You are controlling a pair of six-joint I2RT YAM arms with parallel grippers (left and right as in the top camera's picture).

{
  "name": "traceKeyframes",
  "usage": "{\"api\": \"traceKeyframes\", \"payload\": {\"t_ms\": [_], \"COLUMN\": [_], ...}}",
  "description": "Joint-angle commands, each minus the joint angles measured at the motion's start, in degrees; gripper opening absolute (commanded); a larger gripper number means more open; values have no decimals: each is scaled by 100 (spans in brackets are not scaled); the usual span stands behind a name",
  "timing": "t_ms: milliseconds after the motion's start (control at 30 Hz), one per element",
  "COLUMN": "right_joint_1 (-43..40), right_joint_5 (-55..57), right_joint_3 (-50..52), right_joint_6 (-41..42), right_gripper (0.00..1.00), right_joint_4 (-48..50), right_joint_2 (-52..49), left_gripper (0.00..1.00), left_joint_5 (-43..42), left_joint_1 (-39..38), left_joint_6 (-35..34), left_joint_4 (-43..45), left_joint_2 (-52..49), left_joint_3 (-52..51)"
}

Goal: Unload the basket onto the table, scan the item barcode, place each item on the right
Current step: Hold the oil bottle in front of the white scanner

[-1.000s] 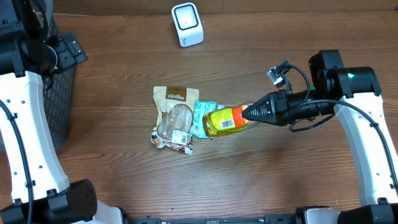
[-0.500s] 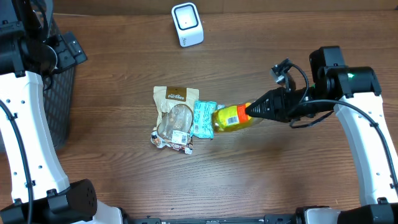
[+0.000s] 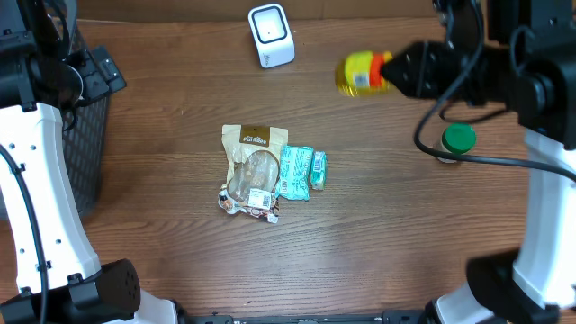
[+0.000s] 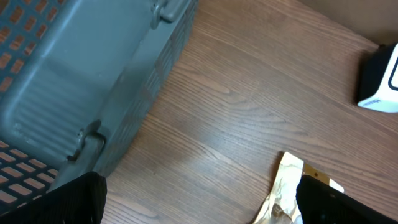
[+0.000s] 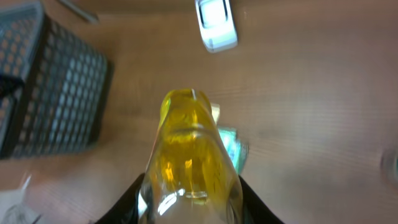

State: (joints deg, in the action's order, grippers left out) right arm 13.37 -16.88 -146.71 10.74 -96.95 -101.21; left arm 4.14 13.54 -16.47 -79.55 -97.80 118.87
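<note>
Lifted from mid-frame, the yellow bottle [image 3: 358, 74] hangs upper right, my right gripper [image 3: 389, 72] clamped on one end. It looks rigid, slick and liquid-heavy, so I judge a hold nearer mid-body safer. My left gripper [image 4: 199, 211] gapes empty.

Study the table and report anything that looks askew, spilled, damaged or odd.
Nothing looks spilled or broken. The brown pouch is crumpled at its lower end, with the teal packet lying against it.
</note>
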Motion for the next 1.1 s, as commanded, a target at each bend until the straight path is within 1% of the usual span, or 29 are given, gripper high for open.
{"api": "traceKeyframes", "payload": {"t_ms": [0, 67, 133, 200, 433, 600, 667, 800, 967, 1033, 1067], "right_joint_1": [433, 671, 901, 1139, 1757, 1867, 1867, 1816, 1744, 1725, 1720], "right_joint_5": [844, 1279, 1639, 2004, 3147, 3235, 3285, 3790, 3788, 3790, 3805], "right_joint_3": [-717, -708, -704, -704, -699, -699, -699, -699, -699, -699, -699], "right_joint_6": [94, 50, -199, -538, -2177, -3477, -3834, -4000, -4002, -4124, -4199], "right_gripper": [24, 23, 22, 18, 16, 15, 11, 8, 8, 4, 4], "right_joint_4": [129, 326, 544, 872, 2262, 3193, 3504, 4374, 5320, 5676, 5807], "right_joint_2": [-673, -863, -1080, -1329, -2371, -3191, -3456, -4017, -4437, -4570, -4614], "left_gripper": [99, 99, 100, 100, 100, 99, 100, 100, 100, 100, 100], "left_joint_5": [-13, -13, -13, -13, -13, -13, -13, -13, -13, -13, -13], "left_joint_1": [-4, -4, -4, -4, -4, -4, -4, -4, -4, -4, -4], "left_joint_6": [20, 20, 20, 20, 20, 20, 20, 20, 20, 20, 20], "left_joint_4": [7, 7, 7, 7, 7, 7, 7, 7, 7, 7, 7], "left_joint_2": [-33, -33, -33, -33, -33, -33, -33, -33, -33, -33, -33], "left_joint_3": [44, 44, 44, 44, 44, 44, 44, 44, 44, 44, 44]}}
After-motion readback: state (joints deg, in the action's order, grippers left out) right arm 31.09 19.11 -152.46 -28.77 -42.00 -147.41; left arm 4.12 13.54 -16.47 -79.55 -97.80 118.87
